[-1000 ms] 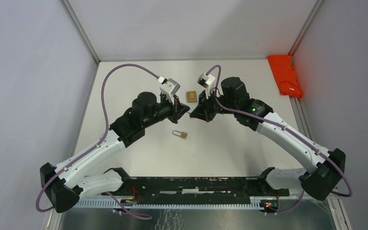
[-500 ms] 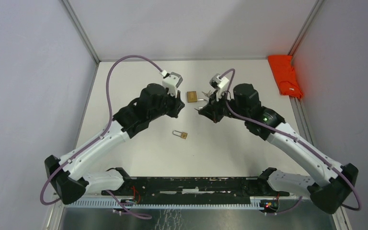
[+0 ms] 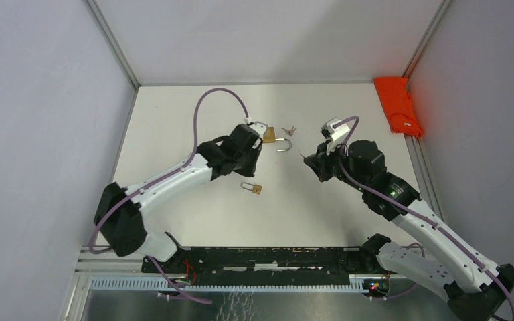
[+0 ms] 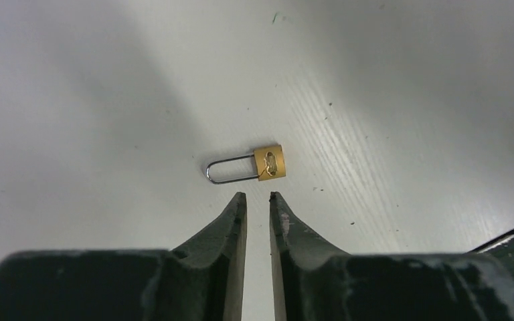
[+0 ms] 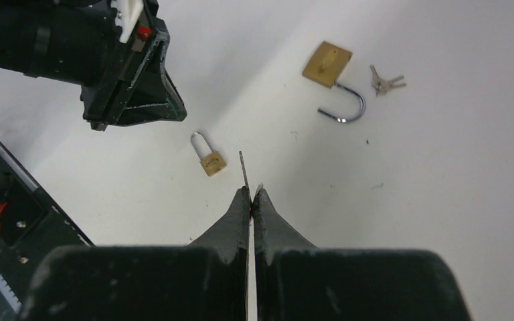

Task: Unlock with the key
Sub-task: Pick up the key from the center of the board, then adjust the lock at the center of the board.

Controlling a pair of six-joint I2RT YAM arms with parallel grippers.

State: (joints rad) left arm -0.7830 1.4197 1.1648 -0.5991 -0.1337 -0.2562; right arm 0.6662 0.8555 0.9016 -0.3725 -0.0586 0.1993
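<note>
On the white tabletop (image 3: 194, 120) my two arms now stand apart, though a second ago their tips met over the middle. The left pincer (image 4: 257, 195) has since spread a little, with nothing between its fingers. The right pincer (image 5: 251, 190) is pressed together on a thin key (image 5: 243, 168), which pokes out past the tips and is seen edge-on.

The large padlock (image 5: 326, 64) is brass and lies toward the far side with its steel shackle swung open. A bunch of keys (image 5: 385, 82) lies just beside it, uncovered now that the right arm has drawn back. The small padlock (image 4: 269, 162) — brass body, shackle seated — lies flat nearer me, just beyond the left fingertips.

The left wrist camera shows only that small lock. The right wrist camera takes in both locks, the bunch and the left pincer — and it alone shows the held key clearly.
</note>
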